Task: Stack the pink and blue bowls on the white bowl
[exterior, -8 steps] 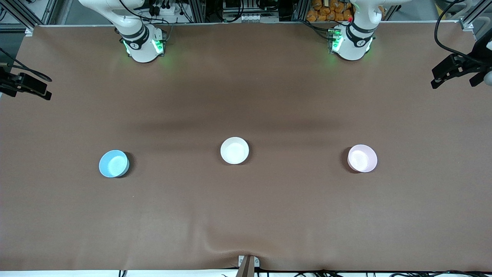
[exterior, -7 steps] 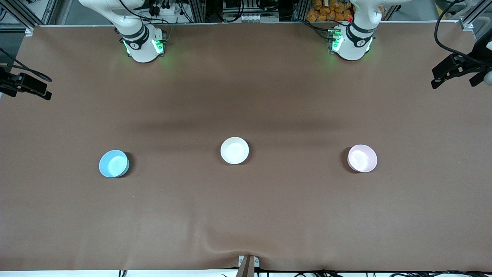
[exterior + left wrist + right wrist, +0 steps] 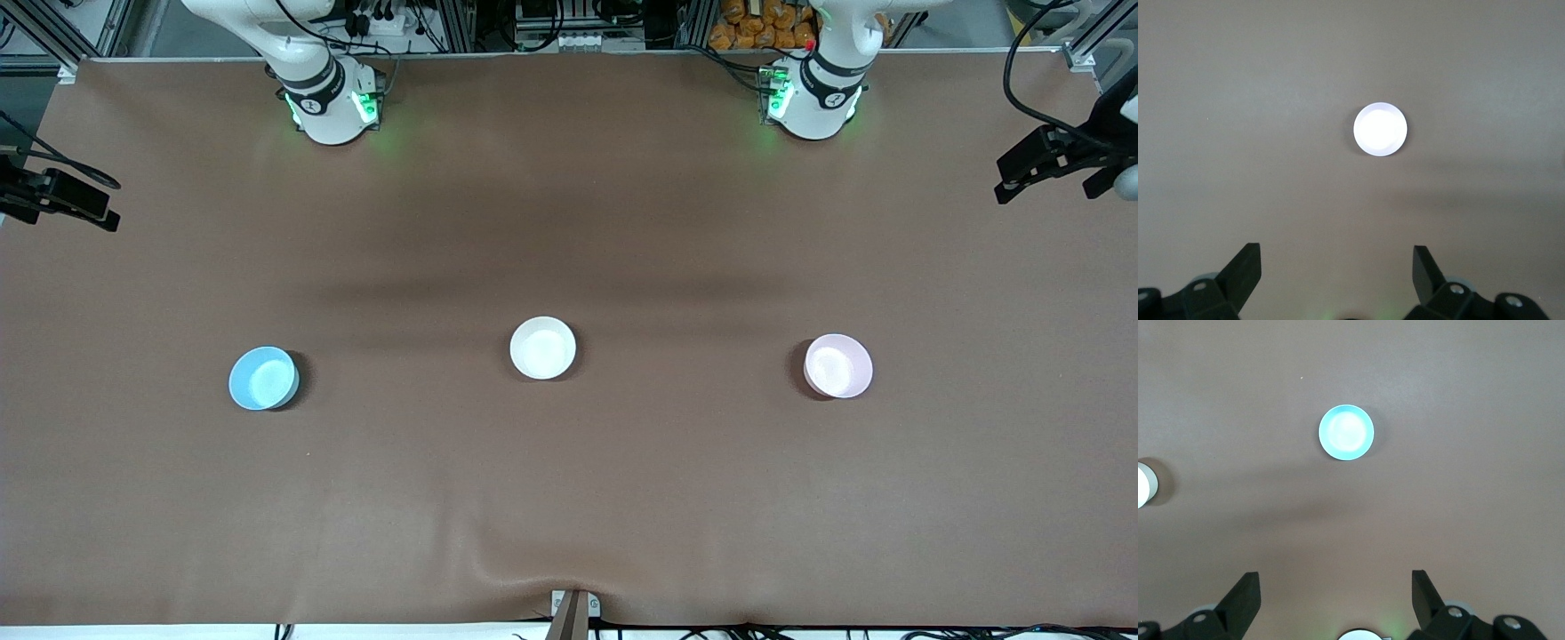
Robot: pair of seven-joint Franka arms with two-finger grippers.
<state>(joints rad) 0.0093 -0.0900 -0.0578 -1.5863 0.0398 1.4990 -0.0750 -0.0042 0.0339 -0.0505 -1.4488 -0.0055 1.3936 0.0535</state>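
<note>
The white bowl [image 3: 542,348] stands upright at the table's middle. The light blue bowl [image 3: 263,378] stands toward the right arm's end, and the pale pink bowl [image 3: 837,365] toward the left arm's end, all three apart and empty. My left gripper [image 3: 1336,257] is open and empty, high over the table between its base and the pink bowl [image 3: 1381,129]. My right gripper [image 3: 1335,580] is open and empty, high over the table between its base and the blue bowl [image 3: 1346,432]. The white bowl's edge [image 3: 1143,485] also shows in the right wrist view.
The brown table cover [image 3: 569,498] has a raised wrinkle near the front edge at the middle. The arm bases [image 3: 329,102] [image 3: 813,98] stand along the table's edge nearest the robots. My black grippers reach in at both ends.
</note>
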